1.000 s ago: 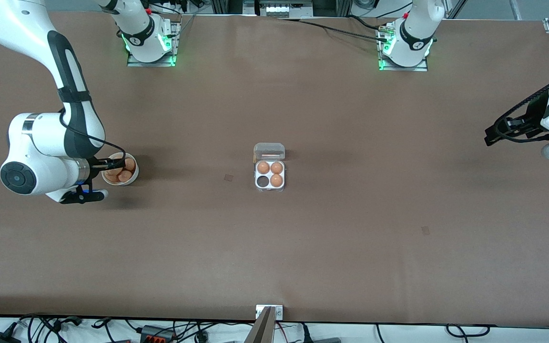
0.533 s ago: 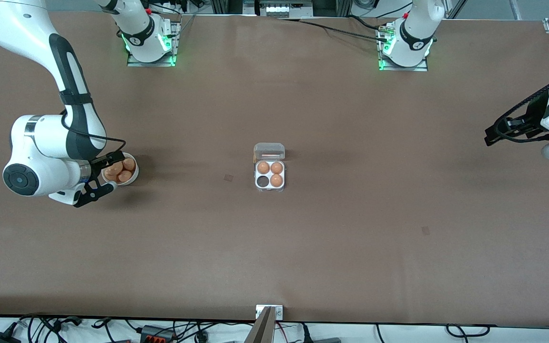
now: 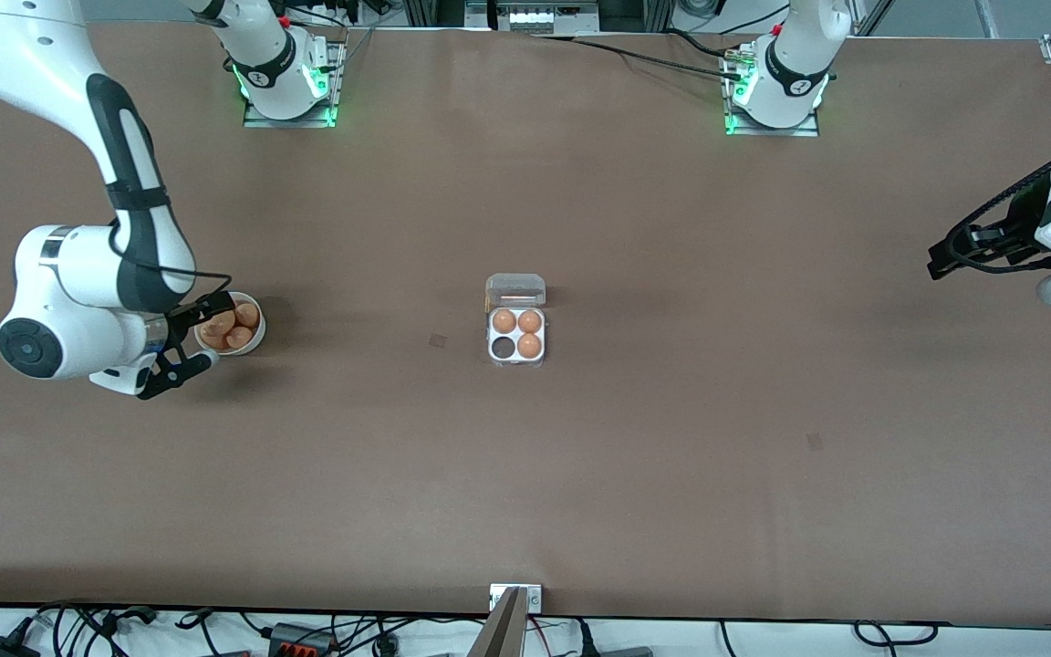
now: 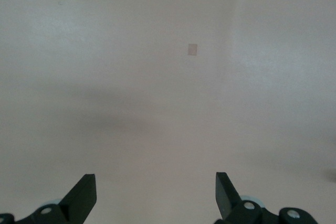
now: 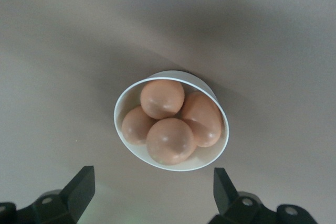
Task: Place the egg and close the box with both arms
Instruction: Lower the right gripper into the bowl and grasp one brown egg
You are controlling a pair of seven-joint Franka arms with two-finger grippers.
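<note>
Brown paper covers the whole tabletop (image 3: 671, 474), and most of it lies bare from edge to edge, so I have wide room on every side of the carton. Along the edge nearest the front camera a small metal bracket (image 3: 515, 598) sits at mid-length, with cables trailing below it.

My right pincer (image 3: 190, 339) hangs just over the white bowl (image 3: 256, 345) near the right arm's end of the tabletop, jaws spread wide and holding nothing. In the right wrist view both fingertips (image 5: 80, 188) appear below the bowl without touching it. Four tan eggs (image 5: 170, 140) are heaped in that bowl, touching one another; any of them could be the egg I need.

My left pincer (image 3: 941, 260) waits over the tabletop's edge at the left arm's end, jaws equally wide and empty; its wrist view shows only bare paper and a small pale square mark (image 4: 192, 50).

I see the egg box (image 3: 516, 349) about mid-tabletop, well apart from both pincers. Its clear lid (image 3: 515, 289) is folded open on the side toward the arm bases. Three cells hold eggs (image 3: 504, 321); the fourth cell (image 3: 503, 347), nearer the front camera and on the right arm's side, shows dark and unfilled. Nothing lies between the bowl and the box but a faint square mark (image 3: 437, 340).
</note>
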